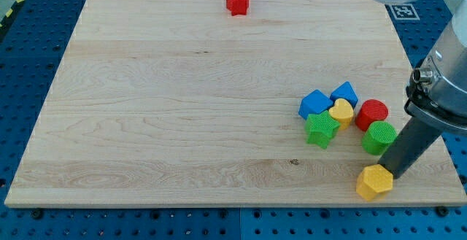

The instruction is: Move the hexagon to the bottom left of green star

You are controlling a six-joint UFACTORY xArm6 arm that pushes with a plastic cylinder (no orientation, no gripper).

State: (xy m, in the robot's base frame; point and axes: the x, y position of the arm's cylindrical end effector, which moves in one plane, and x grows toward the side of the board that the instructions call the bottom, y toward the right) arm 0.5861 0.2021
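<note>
The yellow hexagon (374, 182) lies near the board's bottom right corner. The green star (321, 129) sits up and to the left of it, in a cluster. My tip (388, 173) rests against the hexagon's upper right side, and the dark rod rises to the view's right. The hexagon is below and to the right of the green star.
Around the star are a blue block (314, 104), a second blue block (344, 93), a yellow heart-like block (341, 112), a red cylinder (372, 114) and a green cylinder (379, 137). A red star (237, 1) sits at the top edge. The board's right edge (438, 145) is close.
</note>
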